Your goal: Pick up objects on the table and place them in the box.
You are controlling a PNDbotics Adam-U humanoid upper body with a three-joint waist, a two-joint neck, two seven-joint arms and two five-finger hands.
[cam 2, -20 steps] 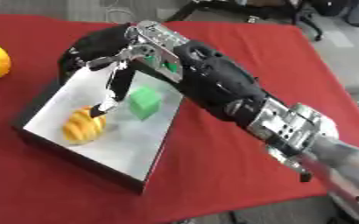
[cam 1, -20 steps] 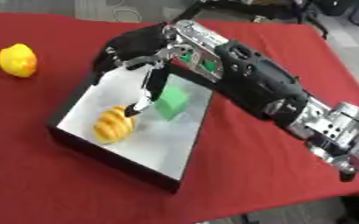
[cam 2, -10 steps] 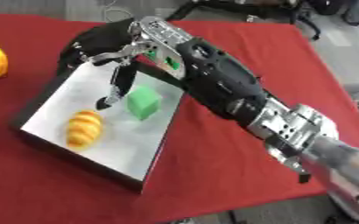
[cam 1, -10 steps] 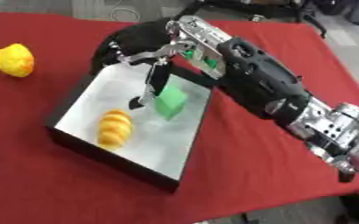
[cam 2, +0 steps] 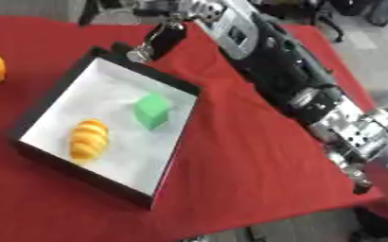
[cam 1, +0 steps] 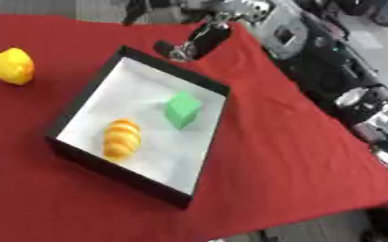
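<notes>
Red tablecloth (cam 1: 255, 156) under everything; box (cam 1: 199, 80) sits mid-table with the green cube (cam 1: 181, 108) and the ribbed orange piece (cam 1: 122, 137) already inside it. My right hand (cam 2: 166, 38) hangs just past the box's far rim, fingers relaxed, holding nothing. Between picks, I judge: next my right arm draws back, leaving the yellow fruit (cam 1: 13, 65) well left of the box untouched.
</notes>
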